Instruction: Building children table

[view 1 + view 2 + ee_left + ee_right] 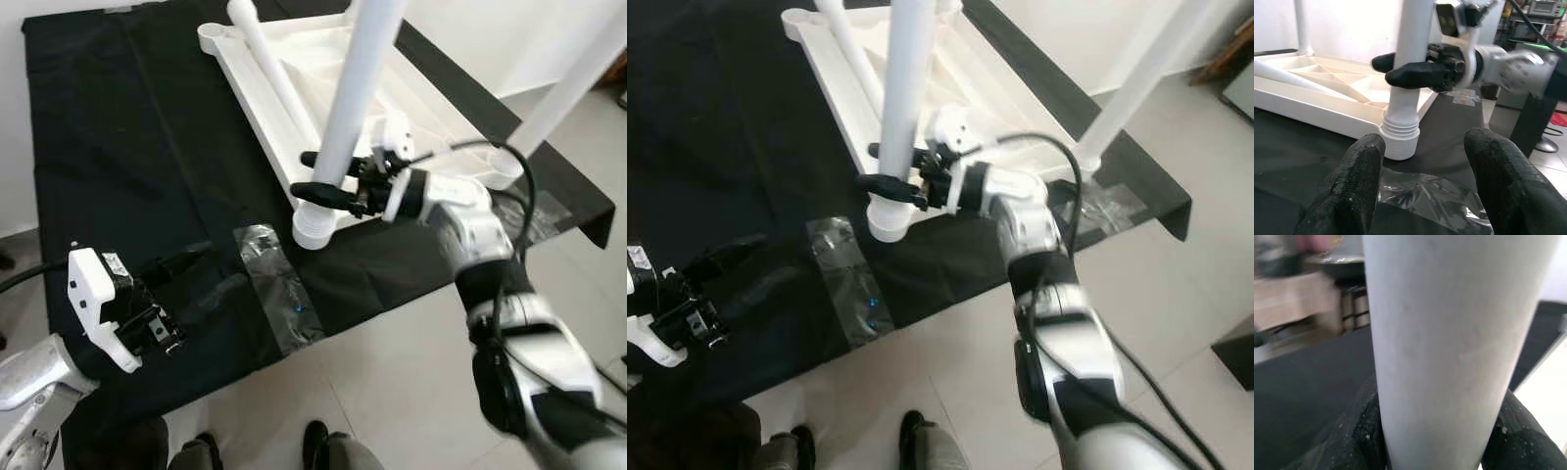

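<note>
The white table leg [355, 108] stands upright in the near corner socket [313, 225] of the upside-down white tabletop [323, 73], which lies ribbed side up on a surface covered with black cloth [127, 127], the socket corner close to the cloth's front edge. It looks like a hollow plastic tube — light, stiff, smooth and rather slippery — so a hold low on the shaft, just above the ribbed collar, seems best for pressing or twisting it home without levering the corner. A second leg [568, 93] rises at the tabletop's right corner, and another leg [269, 69] lies loose across the ribs. The right gripper [328, 176] is clamped around the standing leg just above the socket, one black finger on each side of the tube; in the right wrist view the shaft sits tight between the two pads [1364, 431]. I judge this to be the seating step for this leg, and whether it is fully home cannot be told. The left gripper [167, 279] hovers over the cloth, well apart from the tabletop, its fingers [1354, 181] spread wide and holding nothing — pointed toward the socket. Between it and the leg a strip of clear tape lies flat on the cloth. Below the cloth's front edge, dark shoes [315, 441] show on the tiled floor [392, 392].
</note>
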Robot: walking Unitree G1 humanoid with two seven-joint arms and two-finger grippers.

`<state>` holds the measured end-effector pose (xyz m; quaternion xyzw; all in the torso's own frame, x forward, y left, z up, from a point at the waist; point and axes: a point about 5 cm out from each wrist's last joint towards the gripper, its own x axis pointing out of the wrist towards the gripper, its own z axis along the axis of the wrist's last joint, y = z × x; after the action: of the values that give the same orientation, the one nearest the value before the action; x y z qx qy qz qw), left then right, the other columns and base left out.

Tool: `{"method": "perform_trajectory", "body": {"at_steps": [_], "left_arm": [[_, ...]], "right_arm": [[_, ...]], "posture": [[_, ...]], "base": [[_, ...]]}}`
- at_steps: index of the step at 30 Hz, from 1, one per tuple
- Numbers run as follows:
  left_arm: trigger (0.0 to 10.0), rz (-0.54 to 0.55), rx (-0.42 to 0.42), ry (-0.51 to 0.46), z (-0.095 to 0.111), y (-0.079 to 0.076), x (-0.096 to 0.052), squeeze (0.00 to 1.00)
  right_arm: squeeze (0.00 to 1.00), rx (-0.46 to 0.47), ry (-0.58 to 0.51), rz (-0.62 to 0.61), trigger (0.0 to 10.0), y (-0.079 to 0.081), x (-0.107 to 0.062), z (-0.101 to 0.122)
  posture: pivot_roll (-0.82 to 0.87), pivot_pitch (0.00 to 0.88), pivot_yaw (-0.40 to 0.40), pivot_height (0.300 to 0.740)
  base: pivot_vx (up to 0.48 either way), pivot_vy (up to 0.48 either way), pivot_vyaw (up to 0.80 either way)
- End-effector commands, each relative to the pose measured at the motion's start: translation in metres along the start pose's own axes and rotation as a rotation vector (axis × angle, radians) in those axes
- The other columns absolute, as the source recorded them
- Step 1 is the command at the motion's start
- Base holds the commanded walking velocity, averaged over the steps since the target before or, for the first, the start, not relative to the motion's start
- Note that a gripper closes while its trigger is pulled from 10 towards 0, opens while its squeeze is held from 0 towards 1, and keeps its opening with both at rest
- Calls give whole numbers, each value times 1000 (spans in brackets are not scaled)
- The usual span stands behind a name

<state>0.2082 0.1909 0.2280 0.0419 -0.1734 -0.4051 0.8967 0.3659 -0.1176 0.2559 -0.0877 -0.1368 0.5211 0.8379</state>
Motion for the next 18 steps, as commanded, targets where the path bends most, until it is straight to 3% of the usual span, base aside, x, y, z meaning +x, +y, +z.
{"method": "perform_trajectory", "body": {"at_steps": [1, 3, 5, 6, 7, 8, 10, 13, 16, 17, 18], "left_arm": [[10000, -21, -2, 13, -3, -2, -1, 0], [10000, -24, -3, 15, -3, -2, -1, 0], [10000, -34, -3, 17, -4, -1, 1, 0], [10000, -39, -3, 15, -4, -1, 2, 0], [10000, -39, -3, 15, -4, -1, 2, 0], [10000, -39, -3, 13, -3, 0, 2, 0], [10000, -39, -3, 13, -3, 0, 2, 0], [10000, -45, -4, 10, -4, 0, 4, 0], [10000, -49, -3, 8, -5, 0, 6, 0], [10000, -47, -3, 9, -5, 0, 5, 0], [10000, -46, -3, 10, -5, 0, 5, 0]], "right_arm": [[0, 138, 131, -195, 0, 21, -8, -44], [0, 185, 138, -319, 0, 32, -5, -54], [0, 189, 326, -546, 0, 77, -10, -83], [0, 58, 382, -573, 0, 92, -6, -79], [0, 58, 382, -573, 0, 92, -6, -79], [0, -28, 365, -522, 0, 90, 0, -73], [0, -39, 361, -518, 0, 89, 1, -72], [0, 92, 341, -566, 0, 76, 3, -73], [0, 98, 332, -538, 0, 72, 7, -71], [0, 96, 302, -520, 10000, 64, 9, -62], [0, 100, 277, -507, 10000, 59, 11, -56]], "posture": [[68, 289, -141, 740], [66, 288, -138, 740], [64, 290, -132, 740], [63, 282, -128, 740], [63, 282, -128, 740], [63, 282, -128, 740], [63, 282, -128, 740], [63, 268, -123, 740], [63, 268, -123, 740], [63, 267, -121, 740], [63, 267, -121, 740]], "base": [[0, 0, 0], [0, 0, 0], [0, 0, 0], [0, 0, 0], [0, 0, 0], [0, 0, 0], [0, 0, 0], [0, 0, 0], [0, 0, 0], [0, 0, 0], [0, 0, 0]]}}
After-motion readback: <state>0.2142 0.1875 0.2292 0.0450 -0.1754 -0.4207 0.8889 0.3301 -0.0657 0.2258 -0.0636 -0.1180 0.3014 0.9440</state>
